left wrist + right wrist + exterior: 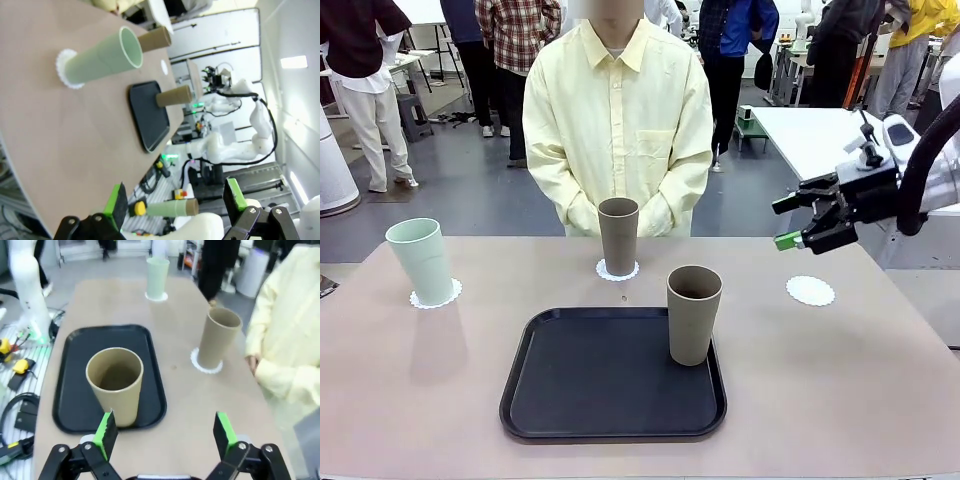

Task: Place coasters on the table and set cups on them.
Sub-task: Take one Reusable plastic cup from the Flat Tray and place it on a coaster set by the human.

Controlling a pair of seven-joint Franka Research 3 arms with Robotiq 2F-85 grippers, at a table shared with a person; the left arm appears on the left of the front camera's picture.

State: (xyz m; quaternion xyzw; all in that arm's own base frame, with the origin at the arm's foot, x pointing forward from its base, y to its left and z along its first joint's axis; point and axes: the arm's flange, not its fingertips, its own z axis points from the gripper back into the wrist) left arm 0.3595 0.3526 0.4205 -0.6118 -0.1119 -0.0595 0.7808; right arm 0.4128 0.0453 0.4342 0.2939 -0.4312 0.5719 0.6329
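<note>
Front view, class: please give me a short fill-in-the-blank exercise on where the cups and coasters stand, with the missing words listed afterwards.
1. The mint green cup stands on a ____ at the table's left.
2. One brown cup stands on the black ____, not on a coaster.
3. The coaster near the right hand carries ____ cup.
4. The number of cups already on coasters is ____.

Missing words: coaster; tray; no; two

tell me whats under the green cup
A scalloped white coaster lies under the mint green cup; only its rim shows, its middle hidden by the cup's base.
</note>
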